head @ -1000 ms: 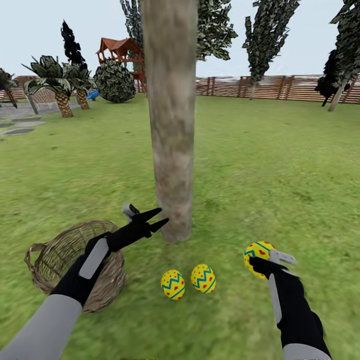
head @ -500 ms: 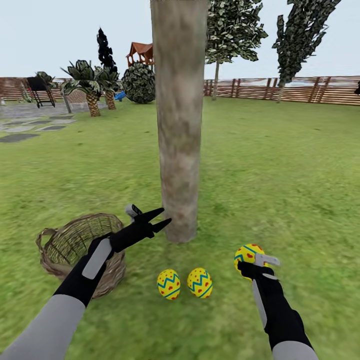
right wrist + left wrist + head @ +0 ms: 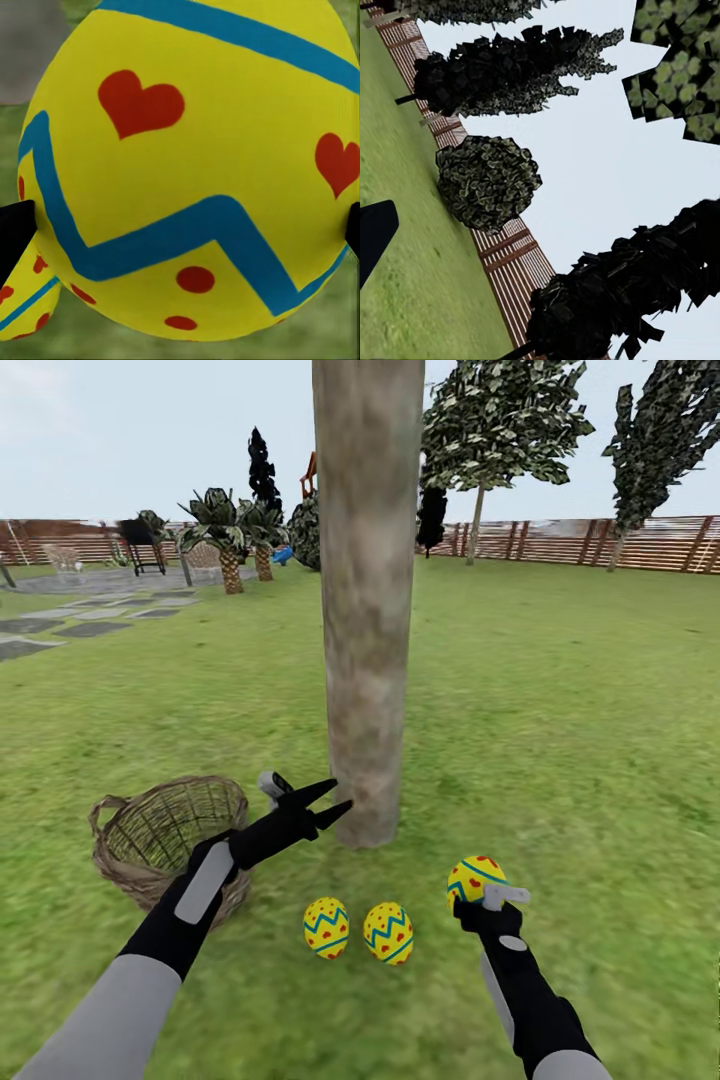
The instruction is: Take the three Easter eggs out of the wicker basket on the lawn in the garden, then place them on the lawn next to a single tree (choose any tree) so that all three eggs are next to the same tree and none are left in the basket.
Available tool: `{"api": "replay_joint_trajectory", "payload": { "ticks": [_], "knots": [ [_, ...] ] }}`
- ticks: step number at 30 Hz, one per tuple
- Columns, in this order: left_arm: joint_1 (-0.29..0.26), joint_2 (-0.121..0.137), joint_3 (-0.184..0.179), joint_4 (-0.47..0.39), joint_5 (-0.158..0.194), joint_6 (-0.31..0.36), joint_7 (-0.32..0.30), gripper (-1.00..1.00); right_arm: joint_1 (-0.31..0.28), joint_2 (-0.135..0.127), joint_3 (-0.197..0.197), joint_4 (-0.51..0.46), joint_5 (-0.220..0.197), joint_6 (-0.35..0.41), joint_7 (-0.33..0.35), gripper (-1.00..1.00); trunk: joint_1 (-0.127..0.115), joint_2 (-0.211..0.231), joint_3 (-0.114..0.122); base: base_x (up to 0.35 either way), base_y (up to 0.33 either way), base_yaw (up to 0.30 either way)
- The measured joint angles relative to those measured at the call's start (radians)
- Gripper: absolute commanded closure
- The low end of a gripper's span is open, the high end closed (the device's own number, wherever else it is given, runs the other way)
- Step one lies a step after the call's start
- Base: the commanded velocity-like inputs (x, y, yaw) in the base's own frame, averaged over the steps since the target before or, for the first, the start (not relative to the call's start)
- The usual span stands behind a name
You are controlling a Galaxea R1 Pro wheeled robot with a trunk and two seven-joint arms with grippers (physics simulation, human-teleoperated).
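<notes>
One egg point(image 3: 474, 879) is clamped in the right gripper point(image 3: 482, 892) above the lawn point(image 3: 560, 740), right of the tree point(image 3: 367, 600). Two eggs point(image 3: 327, 927) point(image 3: 388, 933) lie side by side on the grass just near of the trunk. The left gripper point(image 3: 322, 804) is spread open and empty, beside the basket point(image 3: 172, 840) at left.

Short palms point(image 3: 232, 525) stand beside grey stepping stones point(image 3: 90, 628); slatted fence point(image 3: 560, 540) behind.

No words, labels, brands or numbers can be read on anything in these pictures
</notes>
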Motion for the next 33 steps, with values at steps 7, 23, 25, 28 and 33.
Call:
{"api": "replay_joint_trajectory", "payload": {
  "ticks": [7,23,25,28,33],
  "knots": [
    [0.003,-0.013,-0.001,0.002,0.000,-0.001,0.001,-1.00,-0.001,0.001,0.004,0.007,0.058,0.000,0.003,1.00,0.000,0.000,0.000,0.000,-0.006,0.001],
    [0.010,-0.027,-0.002,0.001,0.000,-0.001,0.000,-1.00,-0.028,0.003,0.085,0.083,0.129,0.005,0.006,1.00,0.000,0.000,-0.021,0.000,-0.129,0.086],
    [0.010,-0.027,-0.002,0.002,0.000,-0.001,0.000,-1.00,-0.031,0.006,0.087,0.083,0.128,0.005,0.009,1.00,0.001,0.000,-0.028,0.000,-0.001,0.068],
    [0.010,-0.026,-0.001,0.001,-0.002,-0.001,0.000,-1.00,-0.032,0.007,0.140,0.092,0.127,0.004,0.009,1.00,0.002,-0.001,-0.042,0.000,0.000,0.019],
    [0.009,-0.011,0.002,-0.013,-0.002,-0.001,0.000,-1.00,-0.032,0.003,0.155,0.093,0.124,0.002,0.008,1.00,0.004,-0.002,-0.062,0.000,0.000,0.001]
  ]
}}
